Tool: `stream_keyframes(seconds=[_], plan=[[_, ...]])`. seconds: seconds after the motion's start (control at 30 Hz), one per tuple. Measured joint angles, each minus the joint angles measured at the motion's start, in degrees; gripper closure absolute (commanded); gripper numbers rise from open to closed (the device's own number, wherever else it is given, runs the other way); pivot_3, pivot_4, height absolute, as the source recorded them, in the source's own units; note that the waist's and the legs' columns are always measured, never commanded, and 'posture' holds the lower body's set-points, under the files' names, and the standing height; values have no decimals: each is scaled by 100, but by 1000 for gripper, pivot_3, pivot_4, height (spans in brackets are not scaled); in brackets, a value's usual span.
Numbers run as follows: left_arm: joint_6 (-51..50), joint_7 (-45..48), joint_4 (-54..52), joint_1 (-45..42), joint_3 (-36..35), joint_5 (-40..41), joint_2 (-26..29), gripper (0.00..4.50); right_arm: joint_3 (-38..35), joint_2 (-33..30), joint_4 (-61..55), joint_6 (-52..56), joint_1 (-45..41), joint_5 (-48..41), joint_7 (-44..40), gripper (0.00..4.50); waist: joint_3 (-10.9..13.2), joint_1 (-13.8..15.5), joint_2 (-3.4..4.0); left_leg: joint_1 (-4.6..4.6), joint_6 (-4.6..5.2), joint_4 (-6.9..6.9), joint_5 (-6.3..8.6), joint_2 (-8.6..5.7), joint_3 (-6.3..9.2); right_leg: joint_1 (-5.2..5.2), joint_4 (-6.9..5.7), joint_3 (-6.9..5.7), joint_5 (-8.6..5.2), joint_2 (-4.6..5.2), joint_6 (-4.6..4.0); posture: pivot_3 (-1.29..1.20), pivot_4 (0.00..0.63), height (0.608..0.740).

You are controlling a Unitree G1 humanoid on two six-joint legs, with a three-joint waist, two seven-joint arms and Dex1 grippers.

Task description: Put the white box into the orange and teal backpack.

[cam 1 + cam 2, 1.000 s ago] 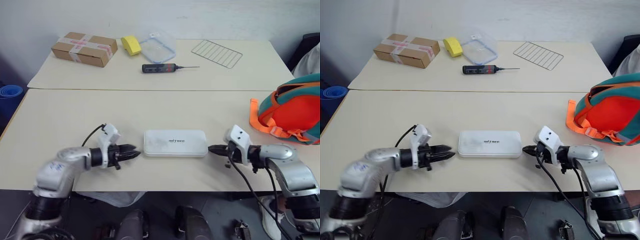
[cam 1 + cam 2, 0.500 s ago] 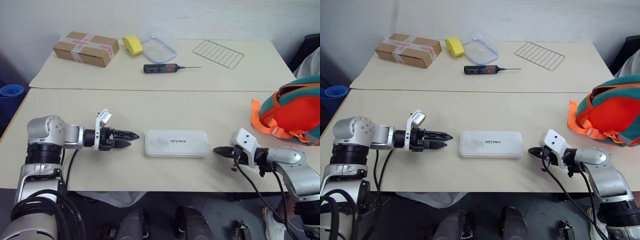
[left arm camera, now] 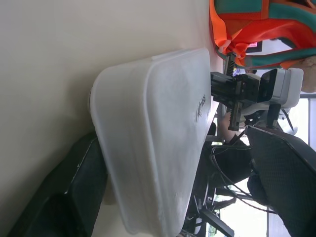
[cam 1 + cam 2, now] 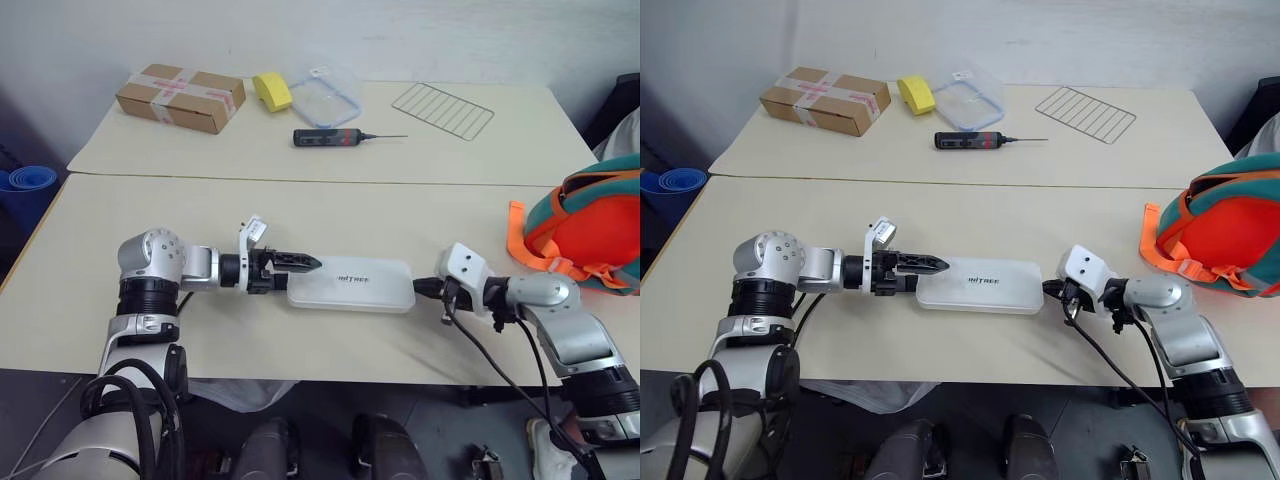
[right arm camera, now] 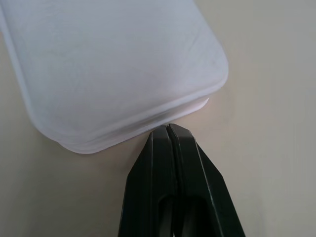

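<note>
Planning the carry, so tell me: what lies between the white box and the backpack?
The right gripper, fingers shut, at the white box; beyond it bare table up to the backpack, in the right eye view.

Left arm: reaches in from the left, forearm lying low and about level, pointing toward the right arm.
Left gripper (image 4: 300, 265): fingers spread wide, one finger (image 3: 59, 197) under the near end of the white box (image 4: 352, 286), the other over its top; that end sits between the jaws.
Right arm: bent at the elbow, forearm angled inward toward the left arm.
Right gripper (image 5: 168, 129): fingers pressed together with no gap, tips touching the box's opposite end.
</note>
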State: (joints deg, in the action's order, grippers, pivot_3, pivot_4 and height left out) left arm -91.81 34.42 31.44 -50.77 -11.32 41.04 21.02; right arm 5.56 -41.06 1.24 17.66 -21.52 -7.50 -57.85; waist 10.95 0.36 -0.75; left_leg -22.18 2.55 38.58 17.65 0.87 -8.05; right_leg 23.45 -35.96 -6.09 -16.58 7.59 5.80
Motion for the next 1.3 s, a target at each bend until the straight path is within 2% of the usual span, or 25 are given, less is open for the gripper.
stream_keyframes(seconds=[0.07,0.17,0.23,0.33,0.43,0.5,0.6,0.7,0.87,0.97,1.13,1.3], plan=[[-3,-67,47,-20,-54,33,-140,209,66,80,-53,23,-22,-2,12,4500,0,9,0,-2,0,-1,0,0,1,0,-1,1,0,1,0,0,150,740],[-21,-222,92,-17,-180,37,-259,883,16,77,-132,90,47,8,77,4500,0,4,0,-7,0,-1,2,1,1,2,-2,-1,2,-1,3,0,150,740],[-30,-259,97,-12,-205,46,-304,1567,-185,50,-303,263,291,-155,63,4500,0,30,-1,-13,0,-2,2,1,7,2,-2,-1,2,-2,3,0,150,740],[-42,-216,52,8,-94,195,-320,2449,-503,18,-610,398,785,-436,73,3954,0,59,-1,-16,-1,-4,2,1,11,1,-1,-2,2,-4,4,0,150,740],[13,25,-484,214,61,403,-332,3277,-1045,-18,-1032,492,1572,-748,127,2890,0,94,-1,-18,-3,-6,3,1,14,1,2,-2,3,-3,4,0,150,740],[259,282,-980,532,231,439,-262,3280,-1574,-17,-1272,494,2219,-938,217,2284,0,100,0,-17,-4,-14,4,0,11,3,2,2,3,-4,4,0,150,740],[1491,1215,-1957,1316,725,378,-30,3280,-2867,297,-1773,486,3465,-1318,554,1187,0,104,0,-12,-10,-27,3,2,5,2,14,4,2,-7,4,0,150,740],[2699,2180,-2404,1720,1190,152,187,3280,-3934,768,-2089,422,4394,-1665,821,139,-1,101,1,0,-42,-36,17,2,-10,2,40,12,2,-4,3,0,150,740],[4362,3294,-2566,2116,1773,-395,392,3280,-5313,1440,-1938,-167,5501,-1987,988,63,-4,92,5,9,-43,-52,27,8,-15,2,46,24,2,7,2,0,150,740],[4858,3560,-2578,2101,1858,-509,361,3280,-5913,1445,-1427,-564,5459,-2100,1155,63,-4,46,5,11,-35,-50,32,10,-21,2,48,32,3,17,3,0,150,740],[5207,3830,-2641,1953,1854,-517,429,3280,-6238,510,150,-1073,4503,-2064,1423,63,-9,-65,16,11,-1,-48,16,10,-23,3,46,34,3,19,1,0,150,740],[5306,3872,-2753,2006,1727,-513,559,3280,-5923,-810,1988,-1429,3109,-1888,1264,63,-12,-84,27,13,4,-42,5,17,-20,1,42,26,0,8,-4,0,150,740]])
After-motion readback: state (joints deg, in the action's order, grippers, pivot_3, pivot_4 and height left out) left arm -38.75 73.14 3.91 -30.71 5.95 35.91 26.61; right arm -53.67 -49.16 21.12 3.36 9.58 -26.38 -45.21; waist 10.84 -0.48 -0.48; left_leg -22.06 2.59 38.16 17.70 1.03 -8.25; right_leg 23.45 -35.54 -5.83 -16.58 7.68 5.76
